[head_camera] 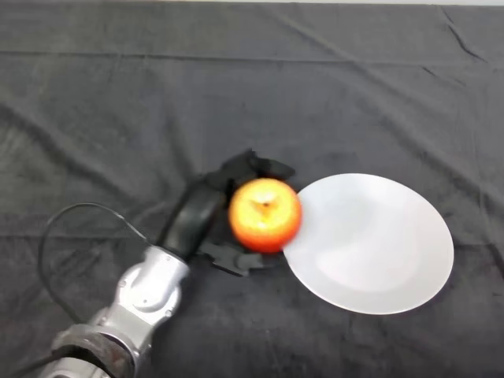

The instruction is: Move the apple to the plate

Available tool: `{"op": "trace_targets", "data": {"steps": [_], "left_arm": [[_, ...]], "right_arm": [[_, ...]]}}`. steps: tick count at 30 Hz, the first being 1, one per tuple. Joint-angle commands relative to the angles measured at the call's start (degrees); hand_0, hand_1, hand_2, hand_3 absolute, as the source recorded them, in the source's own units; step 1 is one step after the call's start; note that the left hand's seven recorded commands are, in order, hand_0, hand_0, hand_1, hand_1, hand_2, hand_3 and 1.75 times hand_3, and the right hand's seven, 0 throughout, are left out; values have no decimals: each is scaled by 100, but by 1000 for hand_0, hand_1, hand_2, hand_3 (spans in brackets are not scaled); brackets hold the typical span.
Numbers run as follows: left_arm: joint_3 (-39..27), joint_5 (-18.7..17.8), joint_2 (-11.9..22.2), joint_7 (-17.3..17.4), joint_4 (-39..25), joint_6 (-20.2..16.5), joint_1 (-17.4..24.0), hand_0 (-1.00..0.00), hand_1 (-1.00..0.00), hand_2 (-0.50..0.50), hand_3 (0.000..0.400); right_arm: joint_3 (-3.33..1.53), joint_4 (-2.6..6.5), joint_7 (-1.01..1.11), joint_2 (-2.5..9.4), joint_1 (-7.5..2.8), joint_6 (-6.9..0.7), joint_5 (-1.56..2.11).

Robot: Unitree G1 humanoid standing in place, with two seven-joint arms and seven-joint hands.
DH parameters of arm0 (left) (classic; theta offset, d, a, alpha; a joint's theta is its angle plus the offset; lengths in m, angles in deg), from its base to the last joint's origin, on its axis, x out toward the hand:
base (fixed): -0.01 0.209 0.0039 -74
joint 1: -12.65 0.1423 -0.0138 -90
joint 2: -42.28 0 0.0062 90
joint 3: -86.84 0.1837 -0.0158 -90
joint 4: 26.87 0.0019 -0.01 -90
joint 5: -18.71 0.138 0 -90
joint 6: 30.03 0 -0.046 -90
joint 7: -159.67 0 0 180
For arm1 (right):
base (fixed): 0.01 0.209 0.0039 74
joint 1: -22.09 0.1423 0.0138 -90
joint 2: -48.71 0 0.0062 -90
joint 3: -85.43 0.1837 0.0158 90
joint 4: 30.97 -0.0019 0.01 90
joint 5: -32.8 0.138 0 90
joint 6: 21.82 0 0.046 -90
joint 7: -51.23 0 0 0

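A red and orange apple point(265, 214) is in my left hand point(206, 206), right at the left rim of a white plate point(378, 244). The black fingers curl round the apple from above and below, with fingertips showing at its top and underside. The apple overlaps the plate's left edge in this view; I cannot tell whether it is lifted or resting on the cloth. The silver-grey forearm point(146, 295) comes in from the lower left.
The table is covered by a dark, slightly wrinkled cloth point(236, 94). The plate lies at the centre right of the cloth.
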Motion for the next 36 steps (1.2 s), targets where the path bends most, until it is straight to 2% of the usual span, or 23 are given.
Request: {"op": "trace_targets", "data": {"steps": [1, 8, 15, 17, 20, 21, 22, 23, 24, 30, 36], "left_arm": [[295, 145, -5, -122, -335, 13, -567, -1000, -906, -47, 400], [979, 161, -50, -293, -443, -299, -843, -1000, -890, -55, 400], [1472, 31, -81, -207, -493, -773, -1043, -1000, -859, -71, 400], [1592, 0, -63, -164, -502, -903, -1045, -996, -808, -94, 398], [1739, -42, -40, -91, -505, -1107, -1041, -780, -702, -39, 312], [1783, -58, -33, -64, -505, -1180, -1039, -506, -588, 41, 235], [1817, -71, -27, -40, -505, -1243, -1040, -447, -565, 59, 226], [1848, -86, -22, -17, -504, -1306, -1041, -294, -522, 114, 209], [1880, -102, -15, 9, -503, -1374, -1041, 0, 0, 0, 0], [1981, -224, 13, 167, -484, -1734, -1070, 0, 0, 0, 0], [1952, -363, 39, 295, -445, -1944, -1119, 0, 0, 0, 0]], "right_arm": [[-154, 252, 65, 294, -447, -63, -127], [-157, 271, 62, 294, -438, -53, -130], [-159, 286, 59, 295, -431, -45, -133], [-160, 290, 58, 295, -429, -43, -134], [-161, 295, 57, 295, -427, -40, -134], [-161, 296, 57, 295, -426, -39, -135], [-161, 298, 57, 295, -426, -38, -135], [-161, 299, 57, 295, -425, -37, -135], [-162, 300, 56, 295, -424, -37, -135], [-163, 306, 55, 295, -422, -33, -136], [-164, 309, 54, 295, -421, -30, -136]]}}
